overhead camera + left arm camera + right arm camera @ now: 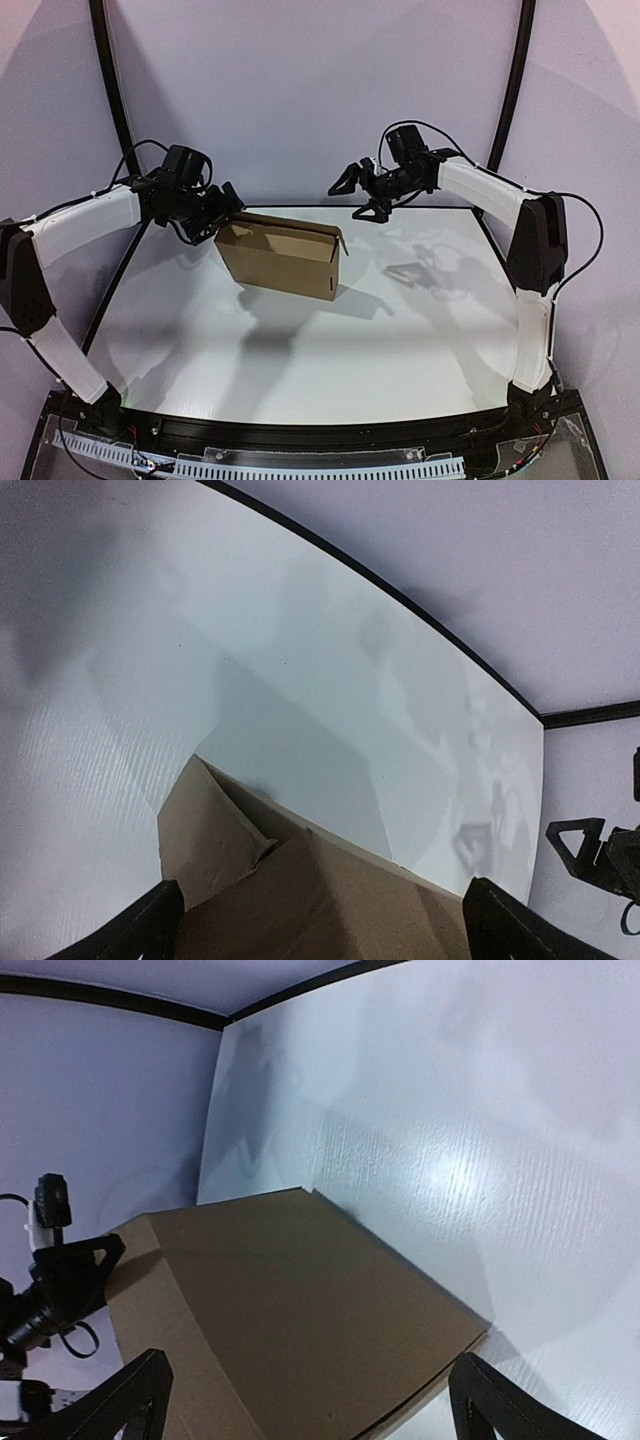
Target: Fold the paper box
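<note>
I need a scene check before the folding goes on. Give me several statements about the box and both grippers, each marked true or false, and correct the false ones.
1. The brown paper box stands on the white table. True.
2. The right gripper is shut on the box. False: it is open and hangs in the air, apart from the box, off its right end.
3. The left gripper is open, its fingers spread wide at the box's left end. True.
4. The box lies as a flat, unfolded sheet. False: it is folded up into a closed box shape.
</note>
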You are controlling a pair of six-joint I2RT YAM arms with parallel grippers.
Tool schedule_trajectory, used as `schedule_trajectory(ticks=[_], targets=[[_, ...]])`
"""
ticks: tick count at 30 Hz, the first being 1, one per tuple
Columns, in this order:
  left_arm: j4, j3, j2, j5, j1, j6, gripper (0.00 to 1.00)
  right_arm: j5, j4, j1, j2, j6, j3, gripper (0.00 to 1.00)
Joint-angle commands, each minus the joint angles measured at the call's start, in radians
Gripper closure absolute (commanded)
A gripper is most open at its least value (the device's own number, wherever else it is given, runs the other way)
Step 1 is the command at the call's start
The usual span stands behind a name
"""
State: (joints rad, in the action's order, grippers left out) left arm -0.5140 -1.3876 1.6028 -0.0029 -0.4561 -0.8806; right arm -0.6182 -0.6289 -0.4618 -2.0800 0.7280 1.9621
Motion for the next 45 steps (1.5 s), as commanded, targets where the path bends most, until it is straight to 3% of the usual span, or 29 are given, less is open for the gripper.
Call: schedule_trajectory(ticks=[1,6,10,12,13,15,25,36,40,45], targets=[[-0.017,0.006,0.037,0.047,0.005,0.002,0.01,0.092,0.027,0.004,0.063,-0.145,-0.042,0.02],[-0.023,-0.008,0.055,0.040,0.005,0.001,0.01,0.082,0.226,0.003,0.208,-0.400,-0.212,0.02],[-0.052,-0.040,0.076,0.016,0.005,0.006,0.01,0.059,0.353,-0.033,0.419,-0.667,-0.423,0.03],[-0.056,-0.050,0.084,0.017,0.006,0.005,0.01,0.147,0.341,-0.097,0.494,-0.814,-0.498,0.03],[-0.057,-0.052,0.089,0.020,0.005,0.004,0.01,0.261,0.328,-0.159,0.517,-0.930,-0.529,0.03],[-0.060,-0.055,0.088,0.018,0.005,0.005,0.01,0.346,0.319,-0.190,0.523,-0.977,-0.548,0.03],[-0.062,-0.061,0.088,0.016,0.005,0.010,0.01,0.582,0.244,-0.262,0.444,-1.000,-0.480,0.13],[-0.056,-0.073,0.099,0.028,0.005,0.015,0.01,0.800,0.208,-0.314,0.395,-0.935,-0.468,0.34],[-0.057,-0.085,0.106,0.033,0.005,0.019,0.01,0.822,0.201,-0.315,0.372,-0.903,-0.454,0.40],[-0.051,-0.088,0.112,0.035,0.005,0.019,0.01,0.792,0.234,-0.318,0.342,-0.818,-0.434,0.39]])
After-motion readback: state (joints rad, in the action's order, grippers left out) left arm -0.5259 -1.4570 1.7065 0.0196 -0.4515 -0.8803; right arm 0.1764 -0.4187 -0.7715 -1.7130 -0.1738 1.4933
